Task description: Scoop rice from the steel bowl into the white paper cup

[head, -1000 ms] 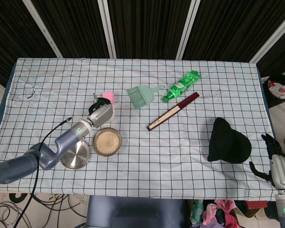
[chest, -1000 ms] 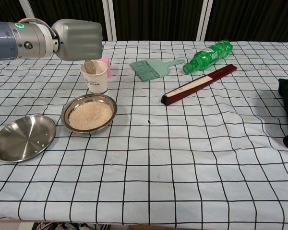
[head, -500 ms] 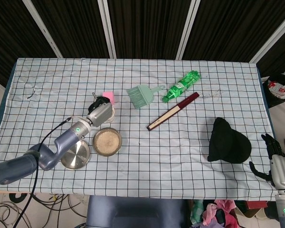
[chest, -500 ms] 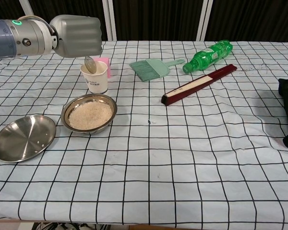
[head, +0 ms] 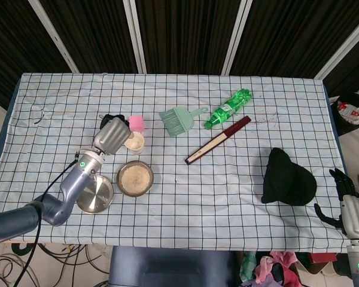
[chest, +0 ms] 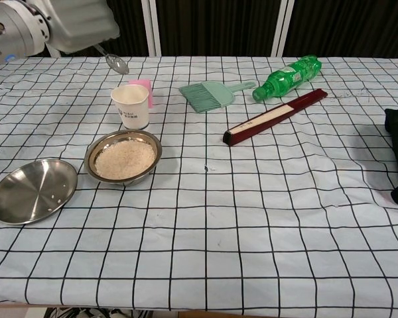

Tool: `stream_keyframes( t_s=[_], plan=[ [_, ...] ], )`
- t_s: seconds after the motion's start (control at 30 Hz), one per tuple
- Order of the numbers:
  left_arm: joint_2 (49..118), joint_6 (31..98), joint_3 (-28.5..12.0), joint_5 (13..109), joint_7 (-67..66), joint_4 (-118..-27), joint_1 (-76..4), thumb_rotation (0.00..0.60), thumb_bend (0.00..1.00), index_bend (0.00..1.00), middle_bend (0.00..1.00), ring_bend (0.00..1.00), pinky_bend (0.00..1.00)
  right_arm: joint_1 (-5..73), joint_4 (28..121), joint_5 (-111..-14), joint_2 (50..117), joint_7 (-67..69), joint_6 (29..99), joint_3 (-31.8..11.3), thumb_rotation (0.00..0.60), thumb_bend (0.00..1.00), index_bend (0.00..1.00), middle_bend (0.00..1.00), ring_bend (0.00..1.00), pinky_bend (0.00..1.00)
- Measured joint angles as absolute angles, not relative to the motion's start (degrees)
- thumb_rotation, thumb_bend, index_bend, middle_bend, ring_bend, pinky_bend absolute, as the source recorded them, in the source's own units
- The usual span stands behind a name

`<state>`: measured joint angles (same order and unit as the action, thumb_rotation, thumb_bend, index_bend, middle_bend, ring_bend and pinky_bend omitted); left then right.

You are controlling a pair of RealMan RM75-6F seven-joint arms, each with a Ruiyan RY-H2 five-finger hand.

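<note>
Left hand (chest: 66, 25), grasping the spoon (chest: 117, 63), is lifting up and back off the white paper cup (chest: 131, 106), so the steel bowl (chest: 123, 156) of rice is lying below, toward the robot.

Table (chest: 265, 218): white cloth w/ black grid lines. Steel bowl (chest: 123, 157): silver, off-white rice inside. Paper cup (chest: 131, 106): white, small dark print on side. Block behind cup (chest: 144, 89): pink. Empty dish (chest: 32, 189): bare silver steel, few pale grains. Spoon (chest: 117, 63): silver. Left hand (chest: 76, 23): light grey shell; arm grey-blue w/ green LED. Brush (chest: 209, 95): pale mint green. Bottle (chest: 286, 76): bright green, clear-ish, green label. Folded fan (chest: 274, 116): dark red w/ cream strip. Cap (head: 288, 177): black. Right hand (head: 352, 209): grey w/ black fingers. Backdrop: black panels, white frames.
</note>
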<state>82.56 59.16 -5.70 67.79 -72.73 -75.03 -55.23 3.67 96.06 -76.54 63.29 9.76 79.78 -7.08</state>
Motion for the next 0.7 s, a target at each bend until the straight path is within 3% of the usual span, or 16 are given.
stream_keyframes(
  t_s=[0.33, 0.7],
  plan=[
    [74.4, 65.8, -5.6, 66.6, -65.2, -89.1, -47.9, 0.600, 0.46, 0.57, 0.59, 1.00, 1.00, 3.7, 96.0, -76.8, 63.4, 9.4, 80.0, -7.1, 0.600, 0.30, 0.08, 0.00, 0.00, 0.21],
    [71.0, 68.3, 3.0, 71.2, -56.8, -93.9, -39.3, 0.600, 0.46, 0.56, 0.59, 1.00, 1.00, 3.7, 95.8, -77.2, 63.6, 9.6, 80.2, -7.0, 0.600, 0.30, 0.08, 0.00, 0.00, 0.21]
  ],
)
